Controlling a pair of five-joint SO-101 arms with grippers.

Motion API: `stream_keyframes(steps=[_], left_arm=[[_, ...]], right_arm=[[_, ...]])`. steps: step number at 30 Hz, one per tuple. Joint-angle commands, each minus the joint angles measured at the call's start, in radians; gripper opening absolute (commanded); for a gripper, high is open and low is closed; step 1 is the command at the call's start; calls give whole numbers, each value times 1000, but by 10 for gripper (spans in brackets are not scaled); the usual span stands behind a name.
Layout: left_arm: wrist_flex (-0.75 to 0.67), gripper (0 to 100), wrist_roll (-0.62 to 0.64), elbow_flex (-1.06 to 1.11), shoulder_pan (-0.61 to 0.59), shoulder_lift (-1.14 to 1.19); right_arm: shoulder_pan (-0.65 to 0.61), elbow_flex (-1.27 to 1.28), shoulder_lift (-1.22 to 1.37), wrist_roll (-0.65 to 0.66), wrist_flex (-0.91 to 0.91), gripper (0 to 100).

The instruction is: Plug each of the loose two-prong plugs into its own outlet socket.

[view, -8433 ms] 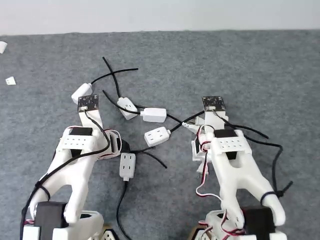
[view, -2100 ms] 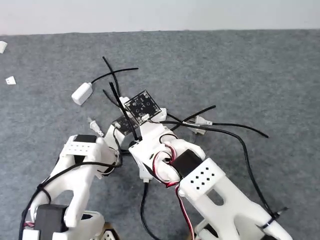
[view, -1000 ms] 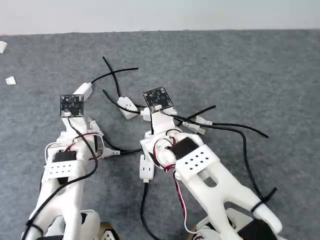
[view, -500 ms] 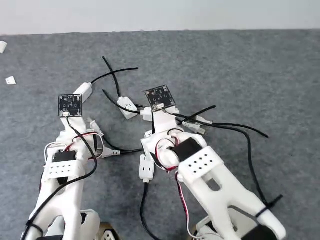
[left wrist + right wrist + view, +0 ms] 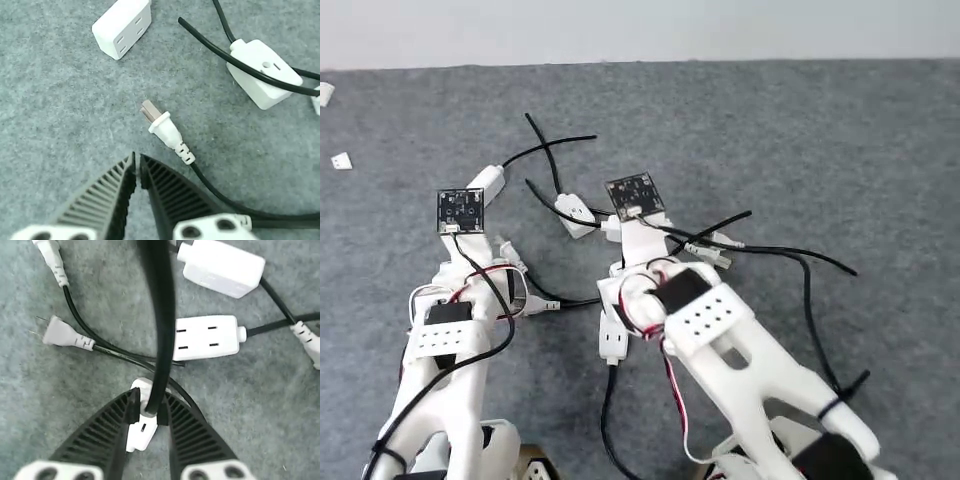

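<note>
- My left gripper (image 5: 137, 167): jaws closed, empty, near a loose plug (image 5: 165, 131).
- My right gripper (image 5: 150, 407) pinches a black cord (image 5: 159, 315).
- The outlet socket (image 5: 205, 337) sits empty; all the plugging looks undone.

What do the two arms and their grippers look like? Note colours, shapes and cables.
The left arm and right arm are white plastic shells with black motors and loose red, white and black wires. Each carries a small square black circuit board at its wrist. The left gripper and right gripper have black, ribbed, tapering fingers on white bases.
</note>
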Motion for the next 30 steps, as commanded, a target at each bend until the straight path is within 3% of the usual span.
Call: stream_keyframes(steps=[1, 12, 22, 30], left_arm=[[-28, 12, 8, -13, -6, -21], [-28, 12, 8, -12, -6, -25], [-28, 12, 8, -12, -14, -21], [-29, 12, 8, -13, -32, -23]], right_arm=[[-1, -83, 36, -15, 24, 8], [-4, -95, 96, -37, 7, 8], [-76, 41, 97, 141, -71, 8], [-84, 3, 213, 143, -70, 23]])
